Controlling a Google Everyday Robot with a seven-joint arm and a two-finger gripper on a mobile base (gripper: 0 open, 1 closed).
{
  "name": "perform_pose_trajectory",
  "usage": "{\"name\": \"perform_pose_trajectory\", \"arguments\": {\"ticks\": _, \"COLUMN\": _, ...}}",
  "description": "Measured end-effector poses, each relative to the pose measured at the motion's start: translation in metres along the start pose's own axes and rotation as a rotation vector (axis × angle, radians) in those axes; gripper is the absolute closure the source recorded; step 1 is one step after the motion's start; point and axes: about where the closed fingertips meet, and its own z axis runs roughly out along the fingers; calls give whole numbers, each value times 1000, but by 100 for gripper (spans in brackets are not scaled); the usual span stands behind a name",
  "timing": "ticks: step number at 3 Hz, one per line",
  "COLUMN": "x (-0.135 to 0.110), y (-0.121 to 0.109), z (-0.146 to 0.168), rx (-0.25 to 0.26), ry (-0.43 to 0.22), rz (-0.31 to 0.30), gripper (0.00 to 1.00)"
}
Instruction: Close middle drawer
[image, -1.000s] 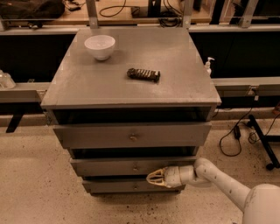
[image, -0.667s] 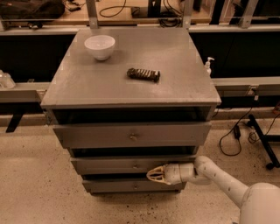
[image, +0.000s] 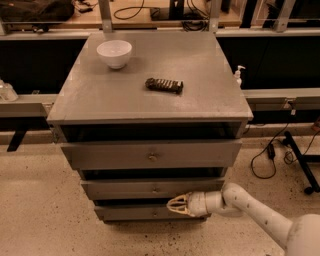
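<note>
Middle drawer — partly out, not yet closed; gripper narrow, empty, just below drawer front — push req'd.

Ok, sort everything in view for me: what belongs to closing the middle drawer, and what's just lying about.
Belongs to the job:
- middle drawer, the shallow front with the tiny knob
- gripper, low at the cabinet's front, just under that drawer's right half

Just lying about:
- white bowl, on the cabinet top
- dark snack bar, also on top
- pump bottle, behind the right edge
</note>
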Motion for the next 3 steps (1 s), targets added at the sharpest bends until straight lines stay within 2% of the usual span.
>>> {"name": "perform_pose_trajectory", "arguments": {"ticks": 1, "x": -28, "y": 6, "z": -28, "rx": 69, "ry": 104, "rz": -114, "gripper": 100}}
{"name": "perform_pose_trajectory", "arguments": {"ticks": 2, "x": -49, "y": 28, "z": -31, "rx": 94, "ry": 195, "rz": -171, "gripper": 100}}
{"name": "perform_pose_trajectory", "arguments": {"ticks": 3, "x": -75, "y": 59, "z": -1, "rx": 59, "ry": 226, "rz": -225, "gripper": 100}}
